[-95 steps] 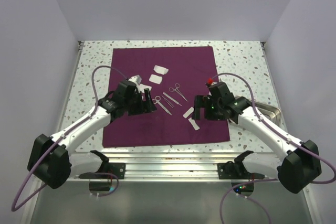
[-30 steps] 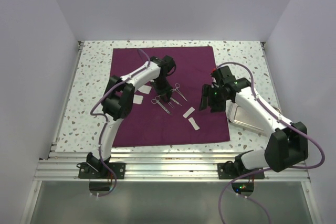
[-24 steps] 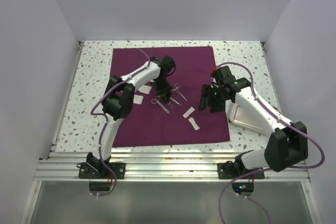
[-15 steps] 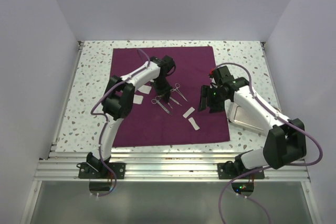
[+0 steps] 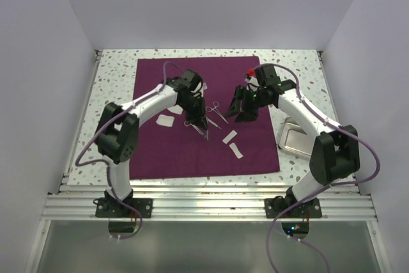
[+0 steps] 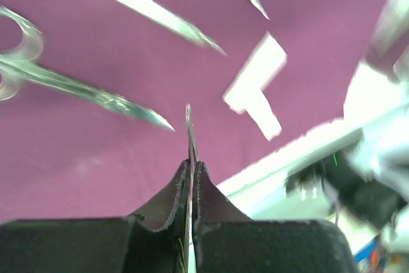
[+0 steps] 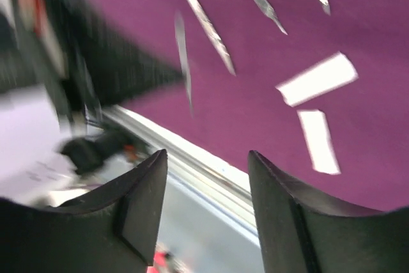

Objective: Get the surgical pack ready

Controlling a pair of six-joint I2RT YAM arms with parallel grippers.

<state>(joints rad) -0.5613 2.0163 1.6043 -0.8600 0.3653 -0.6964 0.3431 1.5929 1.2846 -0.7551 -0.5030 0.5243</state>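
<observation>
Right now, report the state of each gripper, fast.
Left gripper: shut on a thin silvery instrument.
Right gripper: open, holding nothing.

We're looking at a robotics lab test cell: plain pale walls (image 5: 204, 4) box in a speckled surface (image 5: 112, 87) on three sides, and along the bottom of the frame a left arm (image 5: 150, 100) and a right arm (image 5: 307, 114) stand bolted to an aluminium rail (image 5: 204, 202).

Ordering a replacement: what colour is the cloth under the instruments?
Plum-purple cloth, clearest from the top camera.
</observation>
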